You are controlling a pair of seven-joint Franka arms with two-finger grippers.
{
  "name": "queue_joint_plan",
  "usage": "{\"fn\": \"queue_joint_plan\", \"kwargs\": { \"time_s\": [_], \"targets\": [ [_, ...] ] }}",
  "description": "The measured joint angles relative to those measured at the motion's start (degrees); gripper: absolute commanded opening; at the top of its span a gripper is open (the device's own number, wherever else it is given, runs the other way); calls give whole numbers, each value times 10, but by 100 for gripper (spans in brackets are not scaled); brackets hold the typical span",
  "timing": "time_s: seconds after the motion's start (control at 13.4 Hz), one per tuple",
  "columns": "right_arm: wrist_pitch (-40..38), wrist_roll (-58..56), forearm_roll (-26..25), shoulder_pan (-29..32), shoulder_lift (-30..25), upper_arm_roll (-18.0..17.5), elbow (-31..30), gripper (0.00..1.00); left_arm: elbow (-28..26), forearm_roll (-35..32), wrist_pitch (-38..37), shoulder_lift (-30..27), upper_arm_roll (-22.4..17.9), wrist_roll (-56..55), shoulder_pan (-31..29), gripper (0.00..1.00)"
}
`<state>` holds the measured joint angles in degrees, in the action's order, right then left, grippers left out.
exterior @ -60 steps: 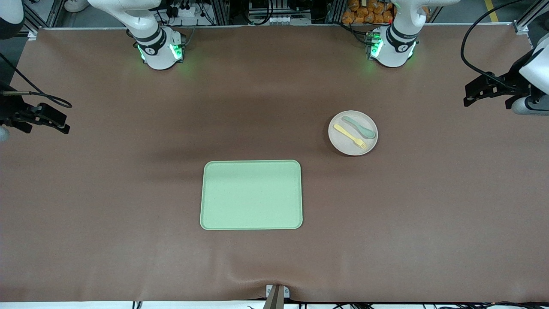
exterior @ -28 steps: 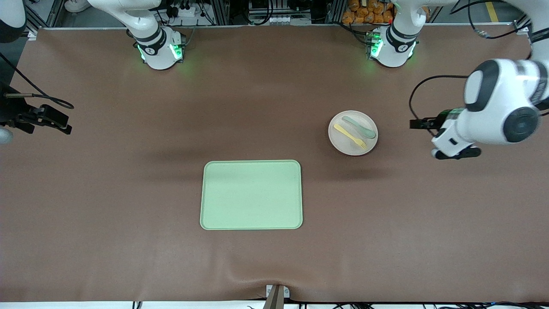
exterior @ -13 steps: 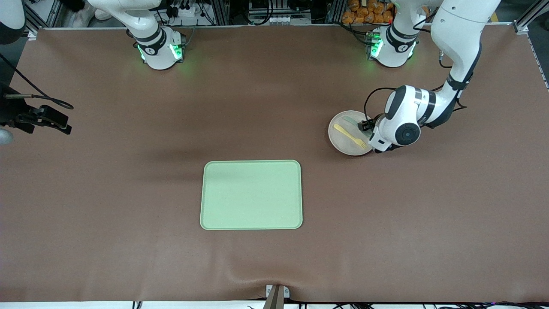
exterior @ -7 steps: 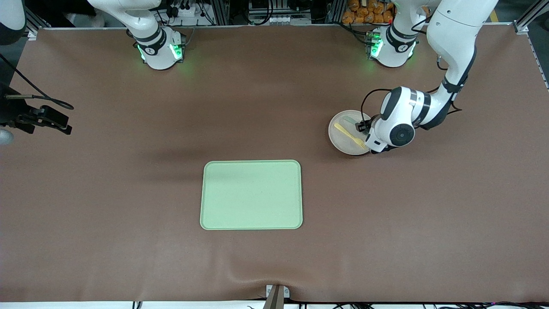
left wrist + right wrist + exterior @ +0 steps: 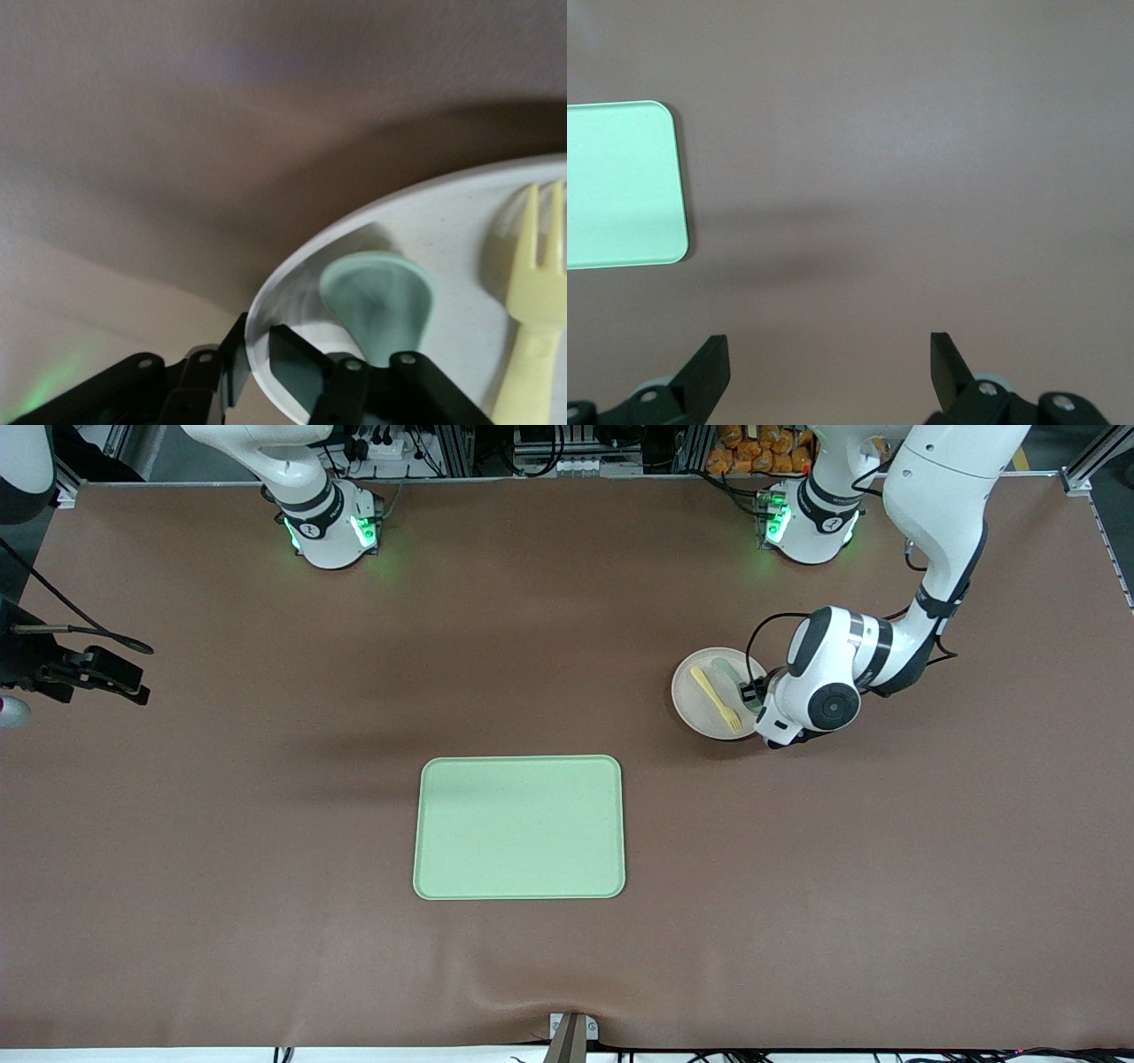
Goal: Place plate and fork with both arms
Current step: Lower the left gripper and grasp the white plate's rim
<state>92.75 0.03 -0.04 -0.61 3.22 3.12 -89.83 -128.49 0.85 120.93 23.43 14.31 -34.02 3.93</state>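
While the plate is pinched only at its rim, these hazards and states apply:

Risk, tilt: plate [image 5: 709, 693] is gripped at one edge only, so lifting it may tip it, and the fork [image 5: 716, 699] and the teal spoon [image 5: 379, 301] lying loose on it could slide off.
Risk, slip: the hold is thin, on a smooth low rim; a quick swing toward the tray [image 5: 519, 827] could let the plate rotate or drop from between the fingers.
Left gripper [image 5: 254, 363]: fingers nearly closed, one above and one below the plate's rim, which runs between them; the spoon's bowl lies just beside the inner finger, whether touching it cannot be told.
Right gripper [image 5: 830, 367]: fingers spread wide, holding nothing, over bare table [image 5: 266, 921] at the right arm's end; this arm waits.
Plate, place: at the left gripper's fingers, apparently raised slightly at the gripped edge, toward the left arm's end of the table and well apart from the tray.
Fork, place: on the plate, past the spoon from the left gripper's fingers, untouched.
Step, judged: plate grasp closing; carry to the tray not yet begun.
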Motion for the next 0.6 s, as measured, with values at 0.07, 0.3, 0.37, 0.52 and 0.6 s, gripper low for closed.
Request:
{"fn": "queue_joint_plan", "kwargs": {
  "time_s": [0.07,0.3,0.37,0.52,0.6],
  "targets": [
    [0,0,0,1,0,0,0,100,7,-11,0,4,0,0,0,0],
    [0,0,0,1,0,1,0,100,37,-36,3,27,-2,9,-1,0],
    [0,0,0,1,0,1,0,100,48,-40,3,33,-2,21,-1,0],
    [0,0,0,1,0,1,0,100,70,-42,4,41,-4,53,-2,0],
    [0,0,0,1,0,1,0,100,81,-42,5,42,-4,70,-3,0]
  ]
}}
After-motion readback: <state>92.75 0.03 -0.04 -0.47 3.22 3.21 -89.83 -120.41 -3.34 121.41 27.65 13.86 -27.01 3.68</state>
